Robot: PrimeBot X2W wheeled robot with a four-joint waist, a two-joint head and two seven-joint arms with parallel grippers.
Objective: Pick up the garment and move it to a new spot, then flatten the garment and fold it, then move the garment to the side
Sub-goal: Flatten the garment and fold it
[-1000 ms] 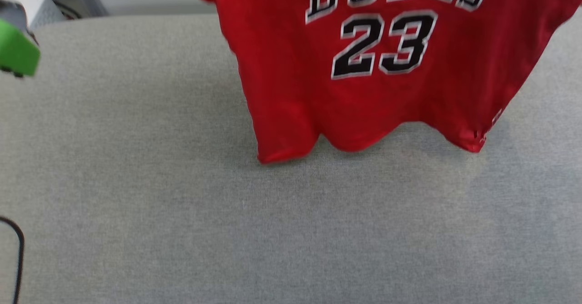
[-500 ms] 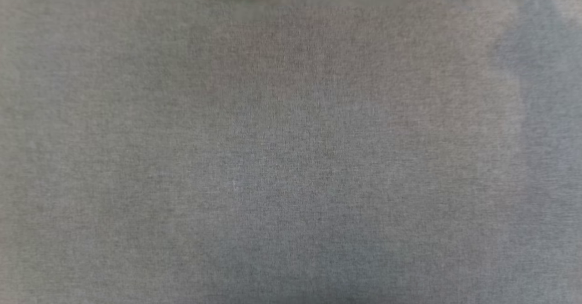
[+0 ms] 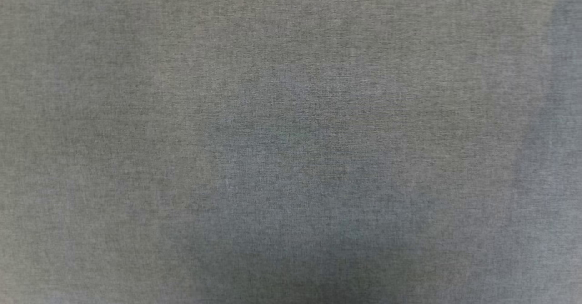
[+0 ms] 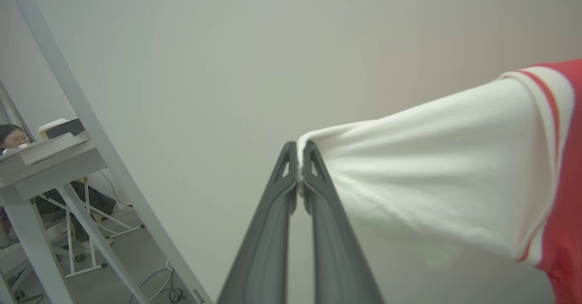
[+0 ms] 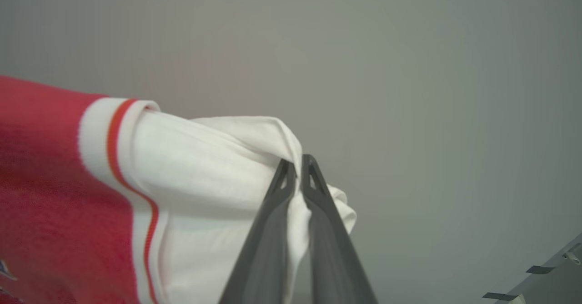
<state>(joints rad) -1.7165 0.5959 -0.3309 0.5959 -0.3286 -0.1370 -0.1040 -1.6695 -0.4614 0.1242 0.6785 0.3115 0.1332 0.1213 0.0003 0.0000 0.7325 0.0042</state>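
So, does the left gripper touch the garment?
Touching. The left wrist view shows the left gripper shut on the white sleeve of the garment.

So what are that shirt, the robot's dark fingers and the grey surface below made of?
The shirt looks like knit sports fabric, matte, with a fine ribbed texture on the white sleeve. The fingers are probably moulded plastic or rubber, smooth with a dull sheen. The grey surface seems woven cloth, flecked and matte.
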